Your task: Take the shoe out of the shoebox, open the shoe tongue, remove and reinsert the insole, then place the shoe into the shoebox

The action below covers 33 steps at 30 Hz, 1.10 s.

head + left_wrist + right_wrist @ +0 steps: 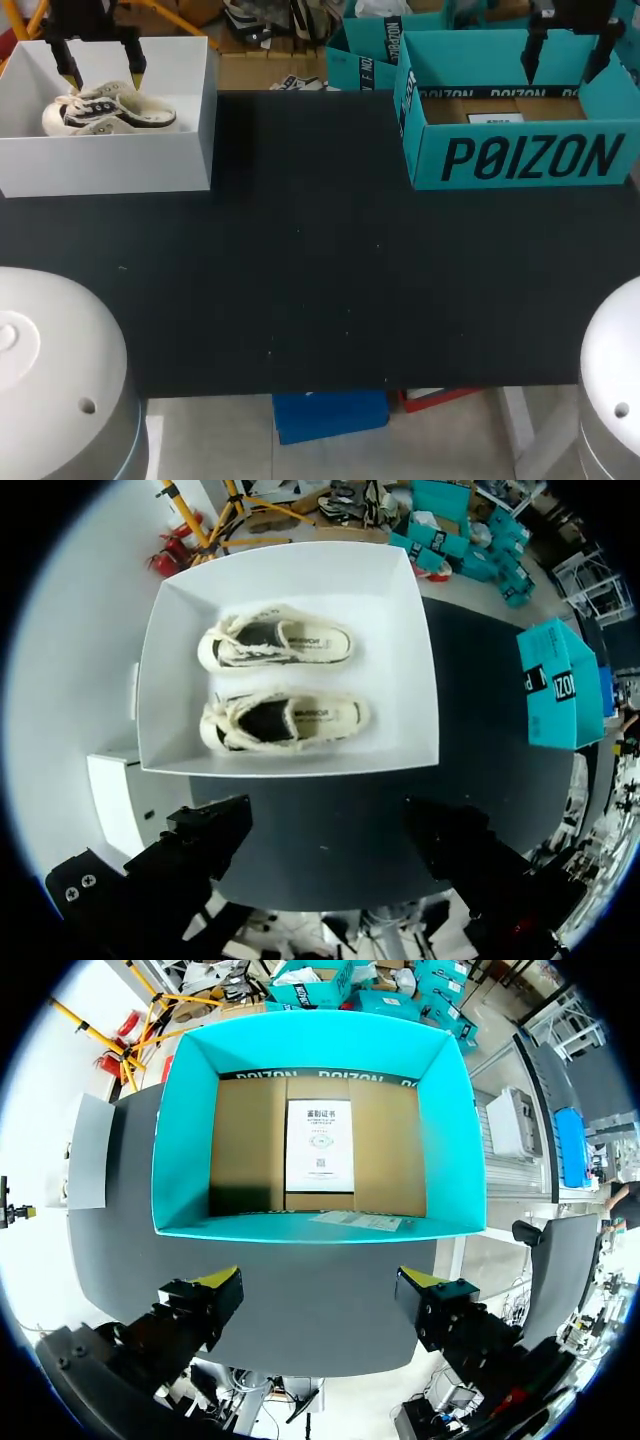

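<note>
White cardboard shoebox (110,165), far left on the black table (320,280), holds a cream black-trimmed sneaker (285,720) close beside its twin (275,645); left gripper (103,72) spread above, right gripper (567,60) spread over a teal cardboard box (520,160); a careless descent could snag both shoes or the wall.

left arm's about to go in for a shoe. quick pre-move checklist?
1. Left tool open: ok, fingers apart, holding nothing.
2. Left tool above the white rectangular cardboard box: ok.
3. Two cream canvas sneakers with black trim exposed: ok, side by side, openings up, no lid on the box.
4. Lined up on one sneaker: cannot tell; both lie ahead of the fingers.
5. Right tool out of the way: ok, open over the teal cardboard box at the table's other side.
</note>
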Each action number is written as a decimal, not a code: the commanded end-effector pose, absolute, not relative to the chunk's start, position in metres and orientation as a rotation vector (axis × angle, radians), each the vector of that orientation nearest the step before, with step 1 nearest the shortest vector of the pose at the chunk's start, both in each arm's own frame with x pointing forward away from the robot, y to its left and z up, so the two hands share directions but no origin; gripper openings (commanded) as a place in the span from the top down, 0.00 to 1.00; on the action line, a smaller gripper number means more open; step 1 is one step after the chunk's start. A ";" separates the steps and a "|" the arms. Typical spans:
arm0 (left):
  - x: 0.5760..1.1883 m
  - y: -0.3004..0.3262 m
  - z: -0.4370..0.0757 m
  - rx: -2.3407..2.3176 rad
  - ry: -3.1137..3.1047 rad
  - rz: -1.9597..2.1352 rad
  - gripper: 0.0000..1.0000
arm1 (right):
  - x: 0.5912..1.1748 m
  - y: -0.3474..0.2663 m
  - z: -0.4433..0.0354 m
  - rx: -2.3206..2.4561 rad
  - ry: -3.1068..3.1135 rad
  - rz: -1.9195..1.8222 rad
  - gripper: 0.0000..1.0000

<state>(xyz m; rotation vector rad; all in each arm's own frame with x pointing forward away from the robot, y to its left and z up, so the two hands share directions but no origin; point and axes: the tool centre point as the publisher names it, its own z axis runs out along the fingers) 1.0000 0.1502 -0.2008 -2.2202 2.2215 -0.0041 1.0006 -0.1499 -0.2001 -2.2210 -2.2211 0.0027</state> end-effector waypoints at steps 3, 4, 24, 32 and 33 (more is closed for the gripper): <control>1.002 0.151 -0.202 -2.114 2.312 -0.054 0.00 | 1.001 -0.150 -0.200 -2.221 -2.221 0.003 0.00; 1.003 0.152 -0.202 -2.045 2.350 -0.052 0.00 | 1.001 -0.150 -0.200 -2.221 -2.221 0.003 0.00; 1.030 0.175 -0.201 -0.111 3.138 0.039 0.00 | 1.001 -0.150 -0.200 -2.221 -2.221 0.003 0.00; 1.038 0.181 -0.205 0.052 3.101 0.050 0.00 | 1.001 -0.150 -0.200 -2.221 -2.221 0.003 0.00; 1.038 0.181 -0.205 0.052 3.101 0.050 0.00 | 1.001 -0.150 -0.200 -2.221 -2.221 0.003 0.00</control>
